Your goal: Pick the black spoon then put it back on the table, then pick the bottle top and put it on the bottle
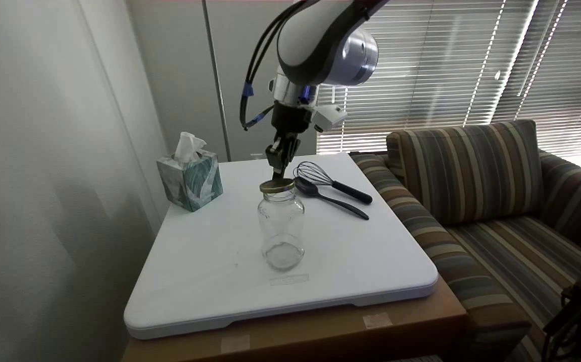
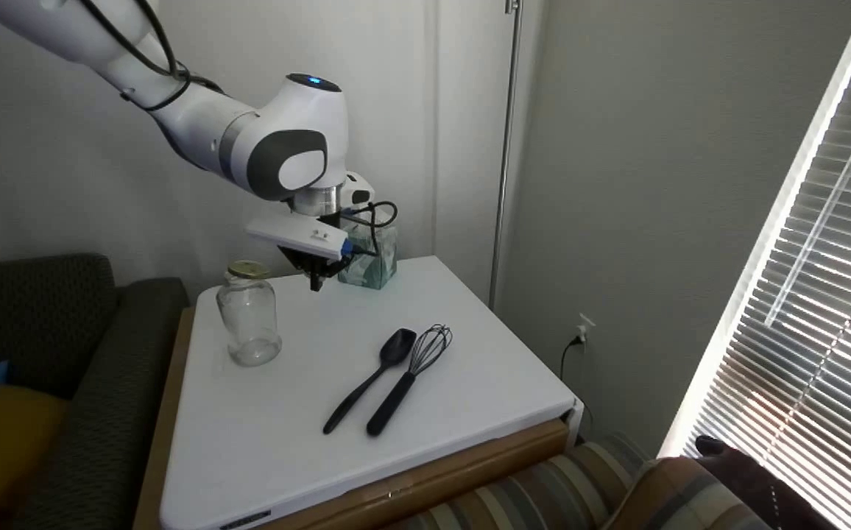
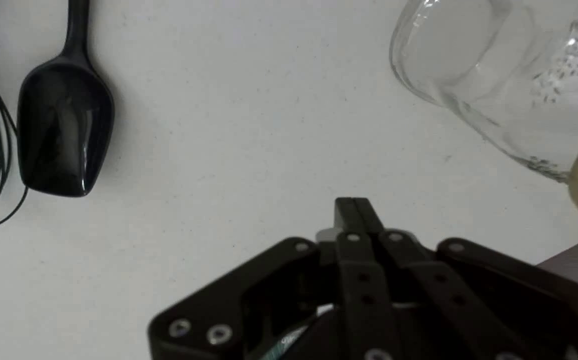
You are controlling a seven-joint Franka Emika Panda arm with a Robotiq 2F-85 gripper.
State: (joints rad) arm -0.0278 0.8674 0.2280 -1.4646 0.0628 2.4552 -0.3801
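The bottle top [image 1: 277, 186] sits on the mouth of the glass bottle [image 1: 281, 226], which stands upright on the table [image 1: 195, 291]. Just behind in an exterior view, the gripper [image 3: 355, 207] hangs above the tabletop, clear of both, its fingers pressed together. Farther back lies the black spoon [image 3: 66, 117], the whisk [image 1: 345, 188] just beside it, with a tissue box [image 1: 195, 180] across from them; beyond are a striped sofa [image 1: 514, 251] and window blinds [image 1: 421, 75].
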